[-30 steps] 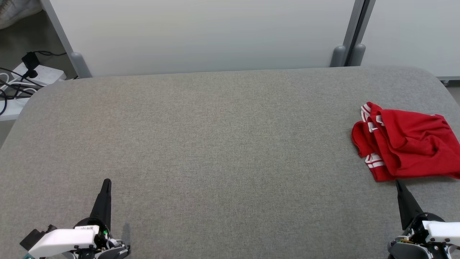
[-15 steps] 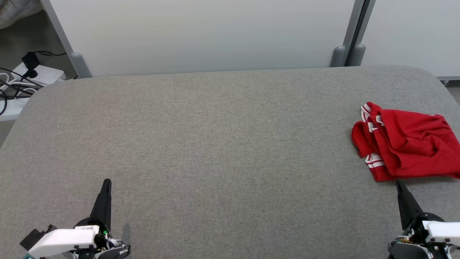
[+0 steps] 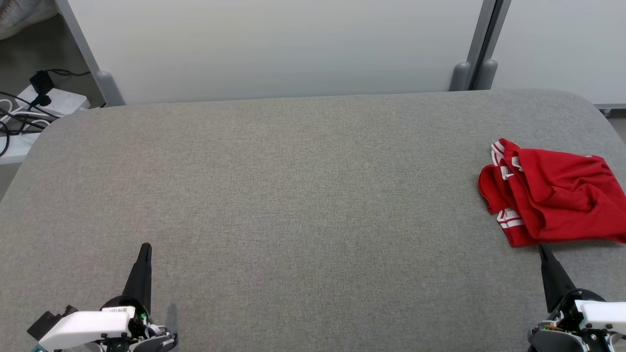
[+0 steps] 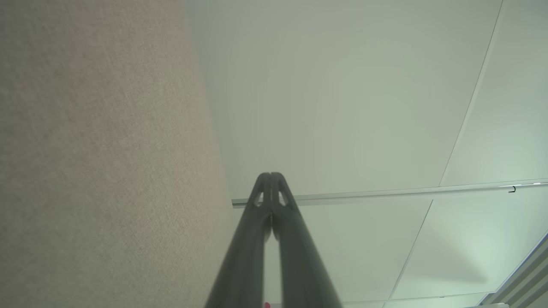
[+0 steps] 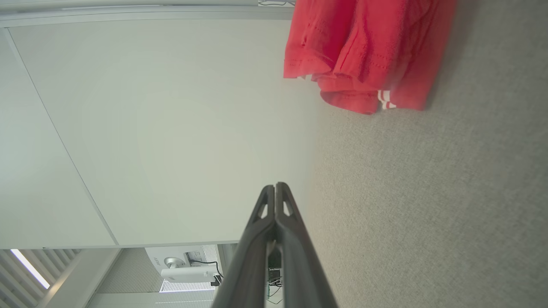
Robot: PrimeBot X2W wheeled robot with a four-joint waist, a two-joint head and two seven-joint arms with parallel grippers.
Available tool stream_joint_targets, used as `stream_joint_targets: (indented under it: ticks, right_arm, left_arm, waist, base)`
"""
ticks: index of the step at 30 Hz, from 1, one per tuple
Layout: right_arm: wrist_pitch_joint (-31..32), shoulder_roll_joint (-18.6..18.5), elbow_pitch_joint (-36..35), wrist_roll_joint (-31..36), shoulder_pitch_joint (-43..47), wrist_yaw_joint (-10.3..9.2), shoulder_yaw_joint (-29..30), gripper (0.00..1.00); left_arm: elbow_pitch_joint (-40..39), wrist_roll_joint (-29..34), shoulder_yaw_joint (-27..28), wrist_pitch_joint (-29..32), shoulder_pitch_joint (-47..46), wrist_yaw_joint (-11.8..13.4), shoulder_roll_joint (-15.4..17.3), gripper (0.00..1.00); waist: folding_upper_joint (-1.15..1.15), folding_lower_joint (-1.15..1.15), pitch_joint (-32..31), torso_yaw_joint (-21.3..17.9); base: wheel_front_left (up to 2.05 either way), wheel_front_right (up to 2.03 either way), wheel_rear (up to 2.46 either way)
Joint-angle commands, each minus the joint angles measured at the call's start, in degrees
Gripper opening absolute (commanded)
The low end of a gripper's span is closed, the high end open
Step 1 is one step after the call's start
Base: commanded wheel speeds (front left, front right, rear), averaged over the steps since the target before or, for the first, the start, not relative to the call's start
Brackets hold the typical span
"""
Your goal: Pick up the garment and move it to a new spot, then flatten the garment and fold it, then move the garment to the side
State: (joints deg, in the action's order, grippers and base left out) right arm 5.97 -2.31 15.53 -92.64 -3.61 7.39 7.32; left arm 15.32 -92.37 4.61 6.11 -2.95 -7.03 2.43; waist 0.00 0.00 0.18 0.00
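Note:
A roughly folded red garment [image 3: 552,198] with white stripes lies at the right edge of the grey table [image 3: 293,195]; it hangs at the top of the right wrist view as the red garment [image 5: 364,55]. My right gripper [image 3: 543,250] is shut and empty, its tip just short of the garment's near edge. In its own wrist view, the right gripper [image 5: 275,187] has both fingers pressed together. My left gripper [image 3: 145,248] is shut and empty at the lower left, far from the garment. The left gripper [image 4: 270,176] shows closed tips in the left wrist view.
White partition panels [image 3: 274,49] with grey posts [image 3: 469,73] stand behind the table. A power strip [image 3: 54,100] with black cables lies on the floor at the far left. The table's wide grey surface lies between the two grippers.

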Motion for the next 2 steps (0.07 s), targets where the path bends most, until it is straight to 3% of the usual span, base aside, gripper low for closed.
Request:
stream_joint_targets:
  ticks: [1,2]
  right_arm:
    - [0.5,-0.6,-1.5,0.4,-2.6,0.10,-0.9,0.00]
    - [0.5,-0.6,-1.5,0.4,-2.6,0.10,-0.9,0.00]
  left_arm:
    - [-1.3,0.2,1.9,0.4,-3.2,-0.5,0.5,0.00]
    - [-1.3,0.2,1.9,0.4,-3.2,-0.5,0.5,0.00]
  waist:
    - [0.00,0.00,0.0,0.0]
    - [0.00,0.00,0.0,0.0]
  base:
    - [0.00,0.00,0.00]
    - [0.00,0.00,0.00]
